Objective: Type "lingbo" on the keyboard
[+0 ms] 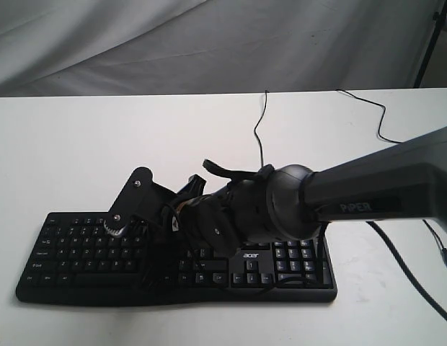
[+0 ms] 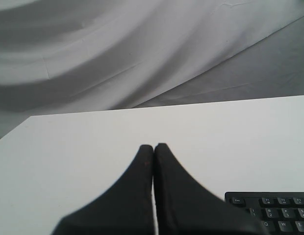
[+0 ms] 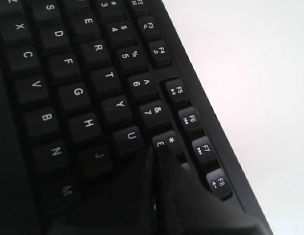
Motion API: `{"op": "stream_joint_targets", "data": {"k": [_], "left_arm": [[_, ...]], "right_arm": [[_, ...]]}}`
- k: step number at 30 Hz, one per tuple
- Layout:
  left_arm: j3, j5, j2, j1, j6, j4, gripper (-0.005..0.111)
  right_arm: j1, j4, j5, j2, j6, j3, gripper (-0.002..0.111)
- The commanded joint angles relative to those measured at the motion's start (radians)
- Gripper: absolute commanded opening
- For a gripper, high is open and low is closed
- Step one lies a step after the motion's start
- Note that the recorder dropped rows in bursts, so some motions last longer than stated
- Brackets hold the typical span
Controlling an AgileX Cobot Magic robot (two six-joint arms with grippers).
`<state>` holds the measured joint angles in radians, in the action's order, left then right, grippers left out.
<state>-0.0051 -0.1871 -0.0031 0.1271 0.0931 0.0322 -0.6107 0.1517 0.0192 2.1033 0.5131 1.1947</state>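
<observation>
The keyboard (image 1: 72, 249) lay along the near edge of the white desk (image 1: 101, 137), its cable (image 1: 259, 130) trailing toward the far edge. The right tool (image 3: 157, 148), jaws pressed together and holding nothing, pointed at the keys beside U and 8. The left tool (image 2: 153, 146), likewise closed and empty, hung over bare desk off the keyboard's Esc corner.

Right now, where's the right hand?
Right wrist view: the right hand, shut, has its tip by the 8 key, next to the U key. Exterior view: it reaches in from the right over the middle of the keyboard.
</observation>
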Motion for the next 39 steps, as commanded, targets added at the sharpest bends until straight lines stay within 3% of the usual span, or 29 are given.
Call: {"op": "stream_joint_targets", "data": {"k": [1,21,29,39], "left_arm": [[0.005,0.004,0.003,-0.004,-0.003,-0.001,0.001],[0.005,0.004,0.003,-0.004,-0.003,-0.001,0.001],[0.005,0.004,0.003,-0.004,-0.003,-0.001,0.001],[0.005,0.004,0.003,-0.004,-0.003,-0.001,0.001]], "right_arm": [[0.004,-0.011,0.024,0.001,0.002,0.006,0.000],[0.003,-0.015,0.078,-0.076,0.002,0.006,0.000],[-0.095,-0.020,0.109,-0.104,0.002,0.006,0.000],[-0.109,-0.011,0.052,-0.053,0.002,0.006,0.000]]}}
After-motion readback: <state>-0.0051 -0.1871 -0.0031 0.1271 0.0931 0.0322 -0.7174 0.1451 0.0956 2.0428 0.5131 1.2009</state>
